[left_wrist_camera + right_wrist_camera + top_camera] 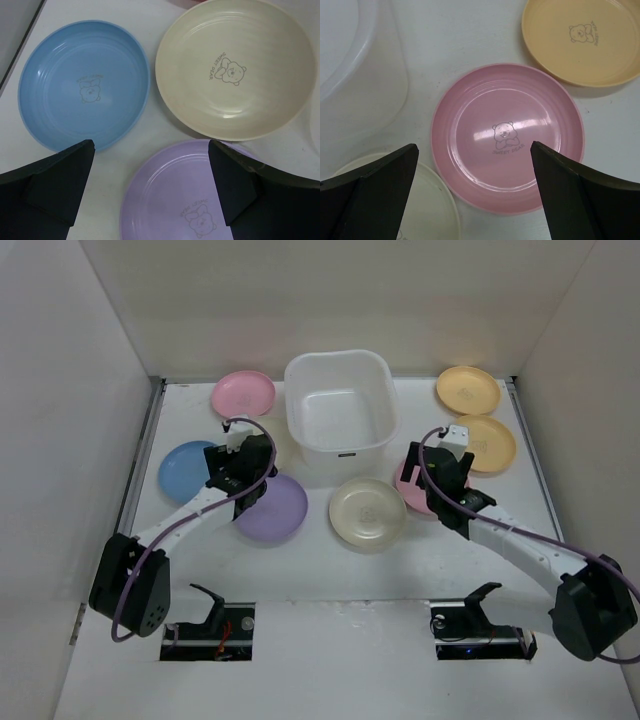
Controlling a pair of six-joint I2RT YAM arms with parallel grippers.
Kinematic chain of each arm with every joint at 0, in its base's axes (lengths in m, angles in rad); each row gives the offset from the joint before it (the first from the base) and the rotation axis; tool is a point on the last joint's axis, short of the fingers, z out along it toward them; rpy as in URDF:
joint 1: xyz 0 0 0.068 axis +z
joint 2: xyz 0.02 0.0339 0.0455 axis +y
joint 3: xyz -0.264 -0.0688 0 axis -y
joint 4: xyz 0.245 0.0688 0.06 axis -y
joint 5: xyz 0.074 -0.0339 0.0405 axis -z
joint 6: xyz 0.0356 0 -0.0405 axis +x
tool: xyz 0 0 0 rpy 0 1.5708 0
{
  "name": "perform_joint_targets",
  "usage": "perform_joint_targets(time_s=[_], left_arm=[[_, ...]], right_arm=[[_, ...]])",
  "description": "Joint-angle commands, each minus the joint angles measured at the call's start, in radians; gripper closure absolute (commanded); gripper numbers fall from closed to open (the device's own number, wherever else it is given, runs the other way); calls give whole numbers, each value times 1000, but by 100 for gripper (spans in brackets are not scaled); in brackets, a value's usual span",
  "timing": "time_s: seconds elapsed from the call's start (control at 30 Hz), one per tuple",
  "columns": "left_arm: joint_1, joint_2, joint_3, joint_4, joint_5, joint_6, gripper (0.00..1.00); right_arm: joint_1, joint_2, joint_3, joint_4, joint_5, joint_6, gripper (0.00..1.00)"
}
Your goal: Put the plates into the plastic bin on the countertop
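The translucent white plastic bin (338, 405) stands at the back middle of the countertop (320, 575), with nothing showing inside it. Plates lie around it: pink (243, 392), blue (183, 471), purple (278, 510), cream (367, 513) and two yellow-orange ones (468, 389) (488, 443). My left gripper (150, 145) is open above the gap between the blue plate (82, 82), a cream plate (235, 65) and the purple plate (170, 200). My right gripper (472, 146) hangs open over a second pink plate (507, 135), touching nothing. Part of the bin (350, 75) shows at that view's upper left.
White walls close in the countertop at the back and both sides. A metal strip (145, 455) runs along the left edge. In the right wrist view a cream plate (427, 210) lies close beside the pink one, and a yellow-orange plate (580, 40) lies beyond it.
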Motion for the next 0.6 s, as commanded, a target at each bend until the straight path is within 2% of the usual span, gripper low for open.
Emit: perform_joint_targets(time_s=[0.0, 0.2, 0.43, 0.57], left_arm=[[-5, -37, 10, 14, -38, 11, 0], [-11, -74, -32, 34, -24, 45, 0], [-31, -238, -185, 209, 39, 79, 0], [-5, -300, -231, 212, 69, 77, 0]], right_arm=[[5, -35, -3, 15, 4, 11, 0], [6, -42, -3, 4, 4, 16, 0], [48, -71, -4, -46, -7, 11, 0], [88, -99, 4, -94, -7, 16, 0]])
